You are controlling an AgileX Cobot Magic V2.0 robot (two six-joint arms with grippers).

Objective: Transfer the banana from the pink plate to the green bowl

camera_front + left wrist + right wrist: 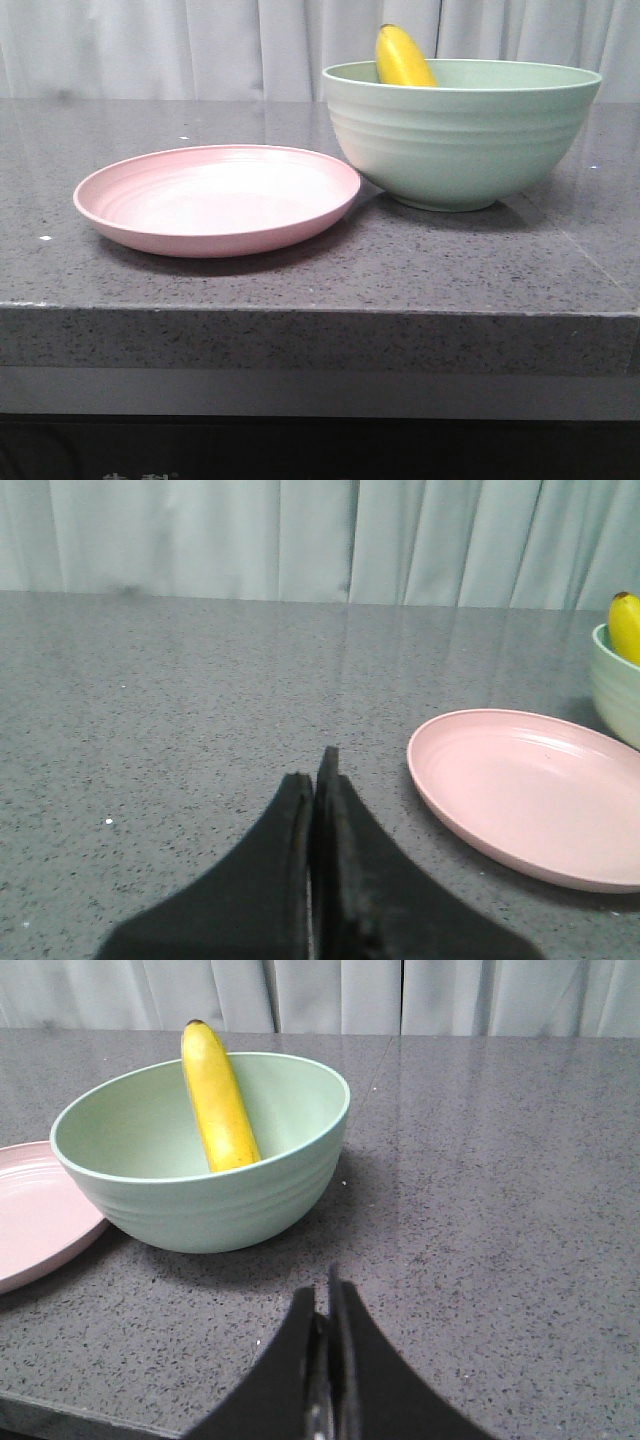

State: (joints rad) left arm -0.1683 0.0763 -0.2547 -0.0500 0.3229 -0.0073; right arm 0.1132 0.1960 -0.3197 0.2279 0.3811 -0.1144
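On the near part of the grey speckled table (300, 280), close to its front edge: the pink plate (217, 199), flat and with nothing on it. Just beside it on the right, rim against rim or nearly so: the green bowl (462, 133), much taller. Inside the bowl: the banana (401, 58), standing up on end and leaning on the far wall, dark tip up over the rim. Farther back: bare grey stone, then a pale curtain (200, 45) in long folds.

No arms at all in the front view. Only in the left wrist view: the left gripper (317, 780), 2 black fingers pressed together, holding nothing, high over bare table, well apart from the plate (530, 790). Just a sliver of bowl (615, 685) and banana (626, 628) at that view's edge.

Only in the right wrist view: the right gripper (325, 1305), also closed tight with nothing in it, near the bowl (205, 1160) but not touching. A clear look down into the bowl here, with the whole banana (218, 1095) leaning inside and a bit of plate (40, 1215) beside it.
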